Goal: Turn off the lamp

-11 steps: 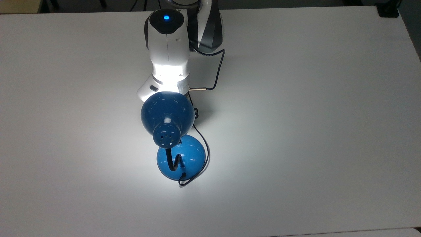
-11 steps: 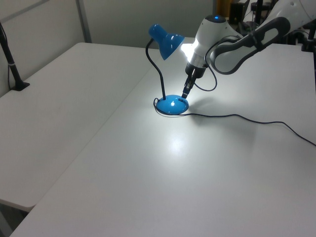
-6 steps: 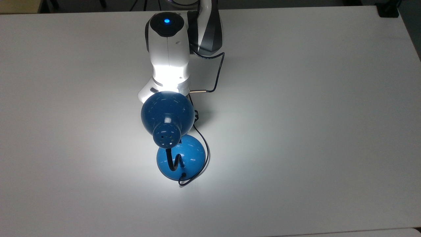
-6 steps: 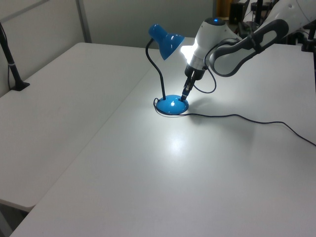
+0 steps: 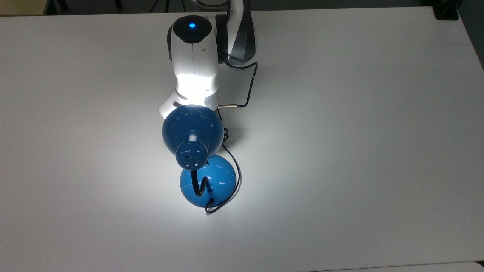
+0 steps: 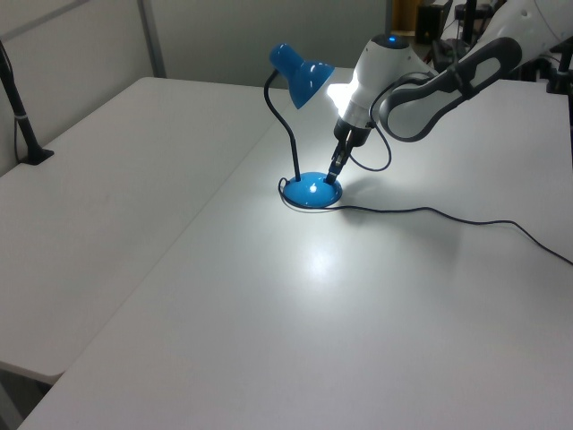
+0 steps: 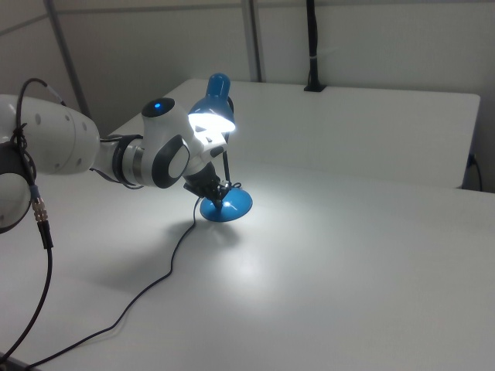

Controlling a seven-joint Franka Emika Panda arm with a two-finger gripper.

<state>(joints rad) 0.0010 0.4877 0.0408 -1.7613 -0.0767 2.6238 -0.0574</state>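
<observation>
Left view: blue desk lamp (image 6: 303, 76) stands upper center of the frame on the white counter (image 6: 269, 340), lit, bright patch on the counter below the shade. Round blue base (image 6: 312, 190) sits just below center-top, black gooseneck (image 6: 288, 125) rising from it to the dome shade. White Franka arm (image 6: 430, 81) comes in from the upper right; its hand (image 6: 335, 170) points down with the dark fingertips at the base's right edge, seemingly touching it. Finger spacing: cannot tell, they read as 1 dark tip. Thin black cord (image 6: 448, 215) runs from the base off to the right edge of the frame.

Top view: shade (image 5: 193, 132) in the frame's center-left covers the hand; base (image 5: 215, 177) just below it, arm (image 5: 193, 56) above it.

Right view: lamp (image 7: 216, 100) upper left of center, base (image 7: 232, 205) at center-left, arm (image 7: 155, 154) reaching from the left, cord (image 7: 155, 286) trailing to the lower left.
</observation>
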